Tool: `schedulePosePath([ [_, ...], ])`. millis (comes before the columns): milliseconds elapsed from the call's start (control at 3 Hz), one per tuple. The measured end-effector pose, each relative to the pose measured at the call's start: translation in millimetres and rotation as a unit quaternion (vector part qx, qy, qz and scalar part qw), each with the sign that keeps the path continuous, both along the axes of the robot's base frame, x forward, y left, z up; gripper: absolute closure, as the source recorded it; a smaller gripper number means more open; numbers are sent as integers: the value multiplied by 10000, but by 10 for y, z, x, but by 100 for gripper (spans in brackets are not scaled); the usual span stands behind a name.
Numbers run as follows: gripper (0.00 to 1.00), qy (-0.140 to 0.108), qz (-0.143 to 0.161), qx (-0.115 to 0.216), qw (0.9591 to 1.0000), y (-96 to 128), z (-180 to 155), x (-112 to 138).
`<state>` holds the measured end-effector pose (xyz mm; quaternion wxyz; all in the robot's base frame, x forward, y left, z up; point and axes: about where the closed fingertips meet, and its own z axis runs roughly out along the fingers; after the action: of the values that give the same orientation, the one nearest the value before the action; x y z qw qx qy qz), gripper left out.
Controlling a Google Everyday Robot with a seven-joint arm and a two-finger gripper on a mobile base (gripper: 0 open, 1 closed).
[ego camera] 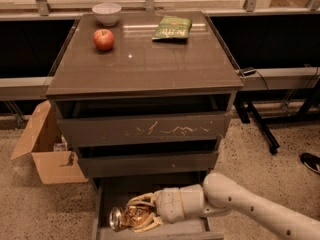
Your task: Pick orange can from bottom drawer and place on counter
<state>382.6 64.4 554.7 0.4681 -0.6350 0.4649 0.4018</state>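
The orange can [126, 217] is held on its side above the open bottom drawer [112, 194], its silver end facing left. My gripper [137, 214] reaches over the drawer from the right, with its pale fingers [141, 200] above and below the can, closed around it. The white arm [240, 204] runs off to the lower right. The glossy counter [150, 64] on top of the cabinet is far above the gripper.
On the counter stand a red apple [104, 39], a white bowl [107, 13] and a green snack bag [172, 27]. A scratched-front drawer [145, 129] and a plain middle drawer [147, 162] overhang the gripper. An open cardboard box [45, 146] stands left of the cabinet.
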Motion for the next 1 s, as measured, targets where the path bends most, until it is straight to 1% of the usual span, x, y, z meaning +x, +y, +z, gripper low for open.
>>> schedulePosePath([
  [333, 100, -322, 44, -229, 9992, -23, 222, 51],
  [667, 100, -321, 44, -229, 9992, -23, 221, 52],
  [1000, 100, -634, 92, -106, 9979, -36, 590, 1],
])
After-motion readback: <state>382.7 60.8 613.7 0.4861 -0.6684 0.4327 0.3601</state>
